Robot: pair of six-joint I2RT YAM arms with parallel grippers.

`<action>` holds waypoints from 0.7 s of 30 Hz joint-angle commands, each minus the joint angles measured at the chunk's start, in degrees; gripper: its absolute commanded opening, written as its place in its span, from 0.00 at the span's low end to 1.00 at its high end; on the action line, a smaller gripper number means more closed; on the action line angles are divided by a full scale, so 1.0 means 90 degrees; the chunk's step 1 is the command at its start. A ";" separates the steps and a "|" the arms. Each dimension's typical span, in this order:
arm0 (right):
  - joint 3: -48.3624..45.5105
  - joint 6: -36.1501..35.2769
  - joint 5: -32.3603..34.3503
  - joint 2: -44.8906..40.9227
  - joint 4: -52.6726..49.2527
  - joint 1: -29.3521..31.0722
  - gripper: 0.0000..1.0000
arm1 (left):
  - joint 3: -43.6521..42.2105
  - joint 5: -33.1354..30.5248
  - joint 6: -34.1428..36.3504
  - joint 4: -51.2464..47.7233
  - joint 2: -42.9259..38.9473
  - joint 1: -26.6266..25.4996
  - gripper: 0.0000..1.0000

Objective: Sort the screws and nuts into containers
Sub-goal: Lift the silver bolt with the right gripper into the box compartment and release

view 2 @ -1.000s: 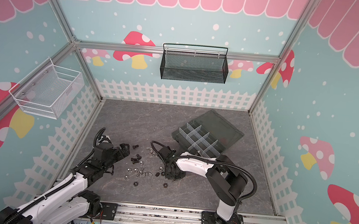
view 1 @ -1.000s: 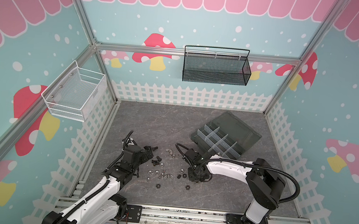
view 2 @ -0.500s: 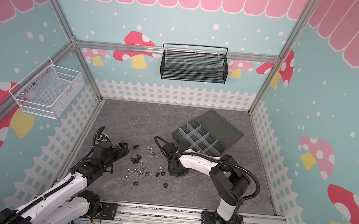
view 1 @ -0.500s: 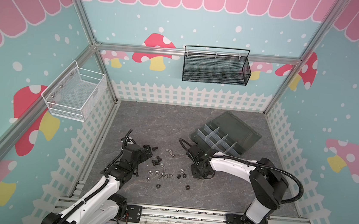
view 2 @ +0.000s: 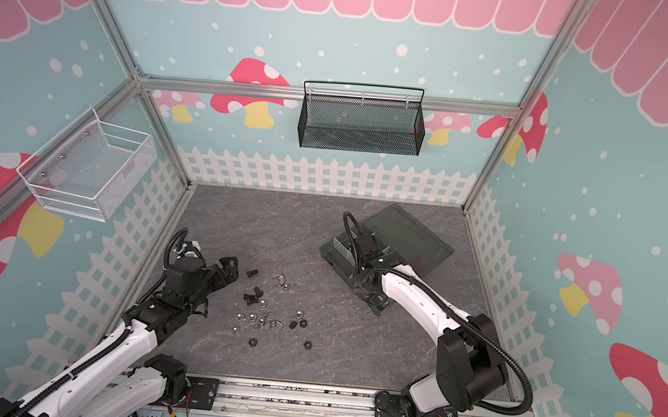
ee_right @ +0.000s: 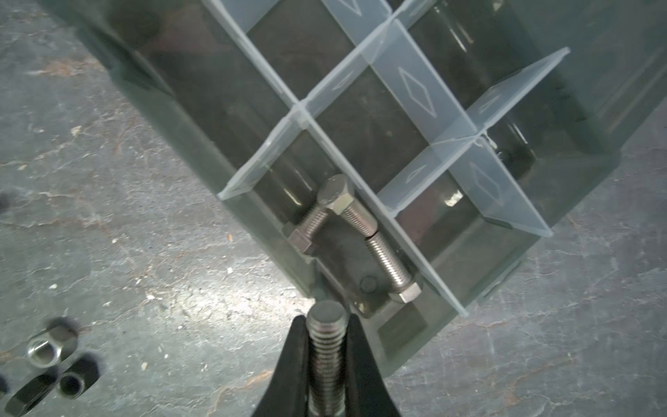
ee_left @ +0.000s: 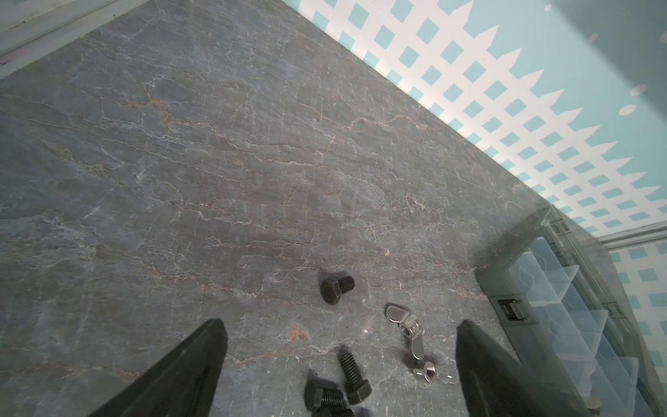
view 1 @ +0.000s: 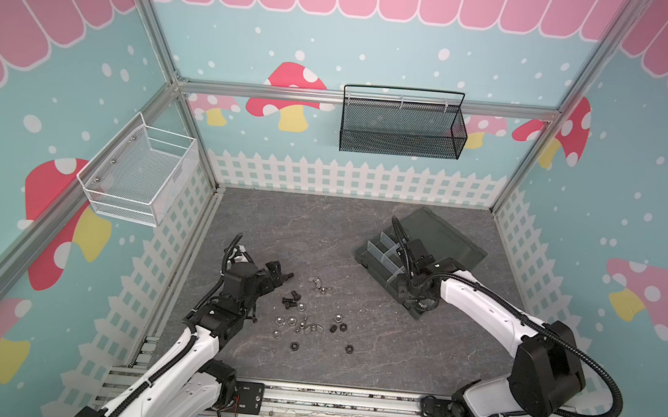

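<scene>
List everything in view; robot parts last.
organizer box: one, grey-green, open, right rear of table.
silver bolts: three, silver, one corner compartment.
held bolt: one, silver, over box's near corner.
black bolts: at least three, black, table centre-left.
hex nuts: several, silver and black, table centre.
wing nuts: at least two, silver, near black bolts.
mesh basket: one, black, back wall.
wire basket: one, white, left wall.
left gripper: one, black, open by black bolts.
right gripper: one, black, shut on held bolt.
</scene>
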 commanded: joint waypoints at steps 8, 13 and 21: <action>-0.0282 -0.0366 0.0260 0.0237 0.0067 -0.0399 0.00 | 0.0210 0.0077 0.0100 0.0170 0.0047 0.0035 1.00; -0.0381 -0.0402 0.0338 0.0325 0.0154 -0.0498 0.00 | 0.0207 0.0054 0.0061 0.0170 0.0083 0.0035 1.00; -0.0439 -0.0484 0.0385 0.0482 0.0322 -0.0596 0.00 | 0.0164 0.0054 -0.0043 0.0172 0.0109 0.0038 1.00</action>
